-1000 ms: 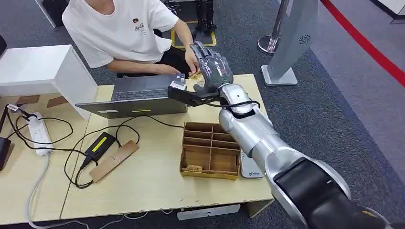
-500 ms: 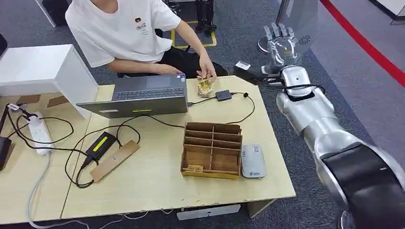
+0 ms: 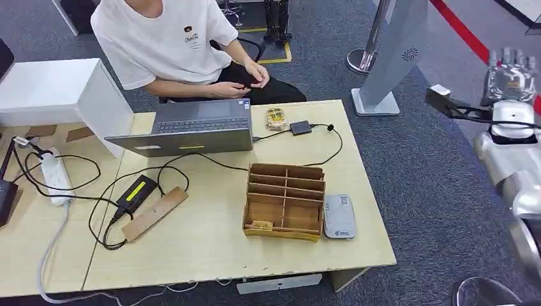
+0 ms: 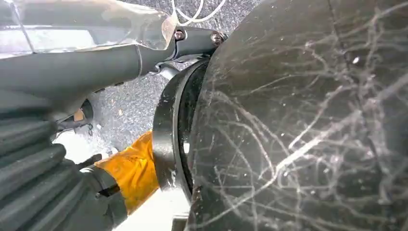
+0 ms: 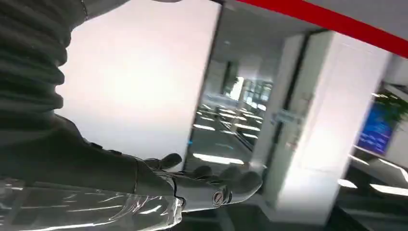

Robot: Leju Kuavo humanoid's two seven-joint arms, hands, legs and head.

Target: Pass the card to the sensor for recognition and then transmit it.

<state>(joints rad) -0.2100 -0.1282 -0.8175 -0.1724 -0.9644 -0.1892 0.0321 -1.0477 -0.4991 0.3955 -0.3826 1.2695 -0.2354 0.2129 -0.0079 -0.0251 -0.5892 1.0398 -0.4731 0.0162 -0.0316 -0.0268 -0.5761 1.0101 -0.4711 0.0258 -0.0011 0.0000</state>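
Bench (image 3: 204, 248): pale matt wood laminate. Divided tray (image 3: 284, 201): rough brown cardboard-like wood. Right arm (image 3: 510, 159): glossy silver metal shell. Laptop (image 3: 191, 124): matt grey. Floor (image 3: 415, 159): rough grey carpet. Person's shirt (image 3: 159, 38): white cloth.

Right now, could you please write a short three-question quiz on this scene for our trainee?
1. True or false: the right hand hovers above the table.
2. Pick one. The white device lies: A) inside the wooden organiser; B) on the table, beside the organiser's right side; C) on the carpet.
3. Short answer, from the head view: which corner compartment of the organiser holds the small item?

Key: 1. False: it is raised beyond the table's right edge, over the carpet. 2. B. 3. The near left one.
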